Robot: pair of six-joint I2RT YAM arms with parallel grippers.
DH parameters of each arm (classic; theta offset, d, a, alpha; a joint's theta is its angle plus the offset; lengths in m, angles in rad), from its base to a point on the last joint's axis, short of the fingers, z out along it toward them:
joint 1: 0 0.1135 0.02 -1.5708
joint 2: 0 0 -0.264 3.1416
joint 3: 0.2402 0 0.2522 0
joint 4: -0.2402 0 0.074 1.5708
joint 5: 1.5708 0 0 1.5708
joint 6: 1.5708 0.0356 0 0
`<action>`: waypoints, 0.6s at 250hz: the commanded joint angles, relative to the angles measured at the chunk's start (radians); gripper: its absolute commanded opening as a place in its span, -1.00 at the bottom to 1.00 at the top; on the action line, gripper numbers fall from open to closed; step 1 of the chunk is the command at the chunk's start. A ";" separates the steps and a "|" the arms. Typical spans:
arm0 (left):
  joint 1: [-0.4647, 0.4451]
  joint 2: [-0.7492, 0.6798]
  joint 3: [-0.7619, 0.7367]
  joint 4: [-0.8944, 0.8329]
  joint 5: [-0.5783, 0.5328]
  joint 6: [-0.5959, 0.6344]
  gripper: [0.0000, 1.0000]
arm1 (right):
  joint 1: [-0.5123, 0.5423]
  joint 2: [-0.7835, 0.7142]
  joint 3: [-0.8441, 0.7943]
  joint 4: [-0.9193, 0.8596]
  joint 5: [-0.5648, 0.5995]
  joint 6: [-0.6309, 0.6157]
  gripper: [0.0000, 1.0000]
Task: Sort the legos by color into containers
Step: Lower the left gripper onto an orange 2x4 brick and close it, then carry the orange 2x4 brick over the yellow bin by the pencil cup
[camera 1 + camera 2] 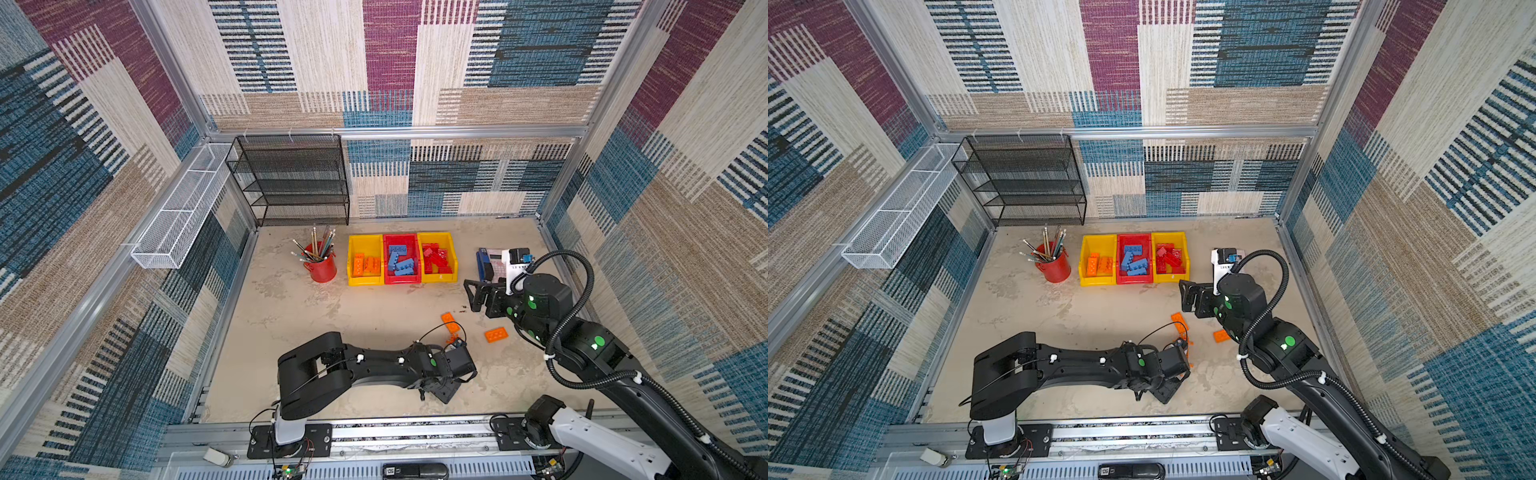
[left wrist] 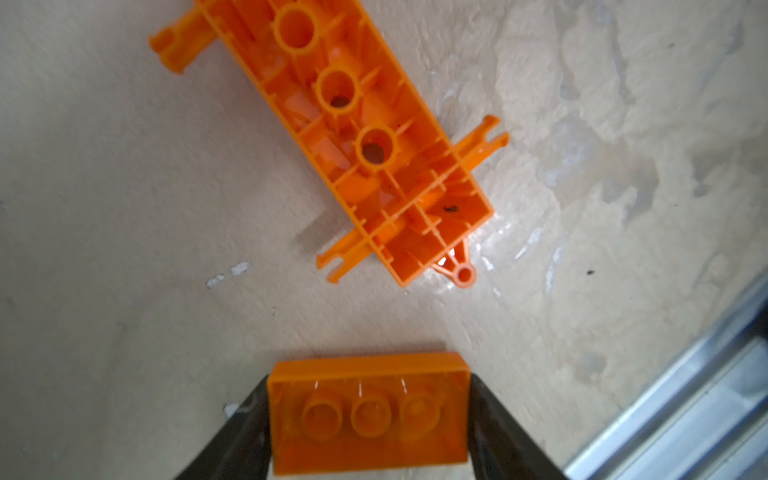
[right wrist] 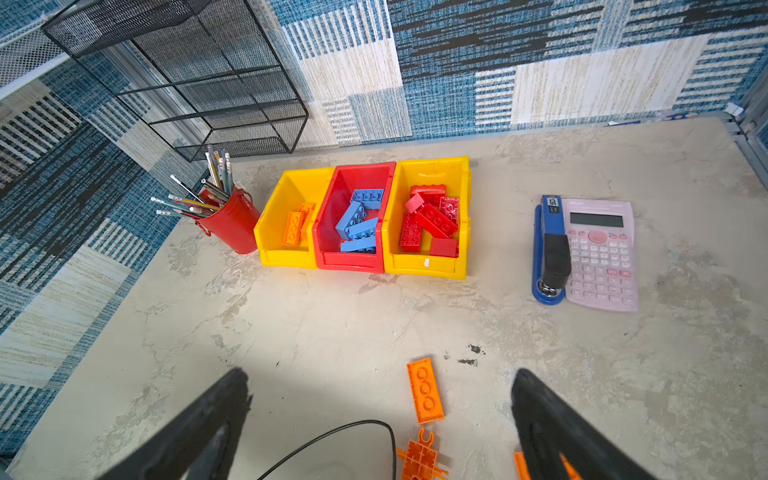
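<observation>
Left wrist, fingers: the left gripper (image 2: pixel 369 380) has both black fingers (image 2: pixel 245 436) pressed against the short ends of a small orange studded plastic brick (image 2: pixel 370 415). It is clamped endwise, likely to stop it swivelling.
Left wrist, brick: its long axis runs finger to finger, and the hollow underside is turned back toward the wrist. Whether it is clear of the mottled beige worktop (image 2: pixel 124 208) cannot be told.
Left wrist, long piece: a long orange tabbed plastic piece (image 2: pixel 374 145) lies underside up just beyond the brick, not touching it. Its long axis slants away, with the ring-tipped end nearest the brick.
Right wrist, fingers: the right gripper (image 3: pixel 380 374) is spread wide and empty above the worktop, apparently idle.
Right wrist, bins: three bins stand touching in a row at the far side, low lips facing near for easy drops. The left yellow open-topped plastic bin (image 3: pixel 286 259) holds orange bricks (image 3: pixel 293 228), the middle red bin (image 3: pixel 349 264) holds blue bricks (image 3: pixel 357 224), and the right yellow bin (image 3: pixel 407 266) holds red bricks (image 3: pixel 432 220).
Top views, loose pieces: in both top views the long piece (image 1: pixel 449 326) points roughly near to far. A second orange brick (image 1: pixel 496 334) lies studs up just right of it, long axis roughly left to right.
Top views, held brick: it is hidden under the left wrist, well apart from the left yellow bin (image 1: pixel 365 281), its likely destination.
</observation>
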 commanded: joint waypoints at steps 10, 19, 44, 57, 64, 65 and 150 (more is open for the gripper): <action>0.006 -0.006 -0.016 -0.017 0.038 0.031 0.25 | 0.001 0.002 -0.001 0.024 0.011 -0.002 0.99; 0.009 -0.016 -0.020 -0.027 0.033 0.029 0.21 | 0.001 0.002 0.000 0.026 0.010 -0.002 0.99; 0.033 -0.057 -0.043 -0.046 0.019 0.026 0.17 | 0.001 0.003 0.005 0.029 0.007 -0.001 0.99; 0.059 -0.087 -0.062 -0.053 0.020 0.024 0.17 | 0.001 0.007 0.007 0.030 0.006 -0.002 0.99; 0.077 -0.105 -0.071 -0.054 0.020 0.023 0.17 | 0.001 0.010 0.007 0.031 0.006 -0.001 0.99; 0.080 -0.108 -0.073 -0.055 0.020 0.024 0.17 | 0.001 0.011 0.007 0.032 0.006 -0.001 0.99; 0.420 -0.342 -0.034 -0.145 -0.014 0.144 0.20 | 0.000 0.079 -0.025 0.108 -0.041 0.016 0.99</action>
